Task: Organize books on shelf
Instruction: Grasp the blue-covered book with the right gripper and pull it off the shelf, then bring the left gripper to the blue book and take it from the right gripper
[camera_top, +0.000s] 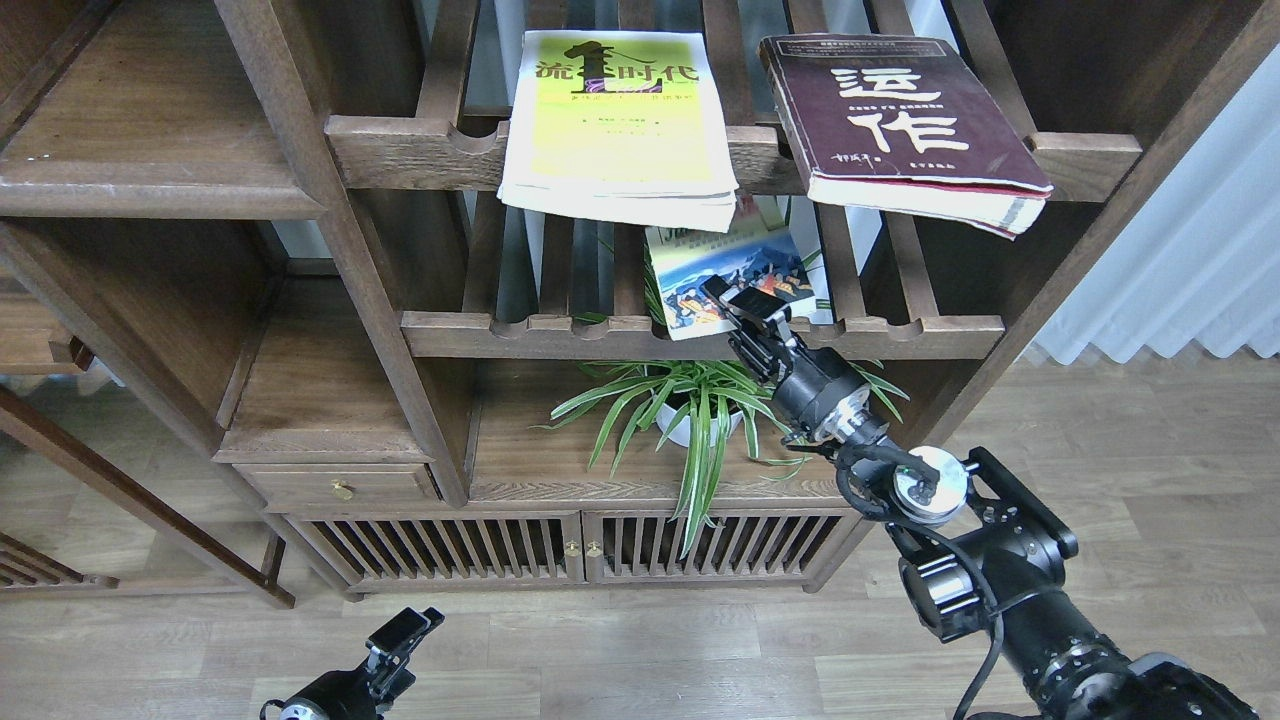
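A large yellow-green book (615, 120) and a thick dark maroon book (900, 120) lie flat on the upper slatted rack, both overhanging its front rail. Below them, a smaller book with a blue picture (735, 270) rests tilted on the lower slatted rack, its top hidden under the yellow-green one. My right gripper (745, 305) is shut on this small book's near edge. My left gripper (400, 635) hangs low near the floor at the bottom left, too small to read. The solid dark brown shelf (150, 190) is at the upper left with nothing on it.
A potted spider plant (700, 410) stands on the cabinet top right under my right wrist. The lower rack's scalloped rail (500, 335) runs under the small book's near edge. Slatted cabinet doors (560, 545) are below, and a white curtain (1180, 270) hangs at the right.
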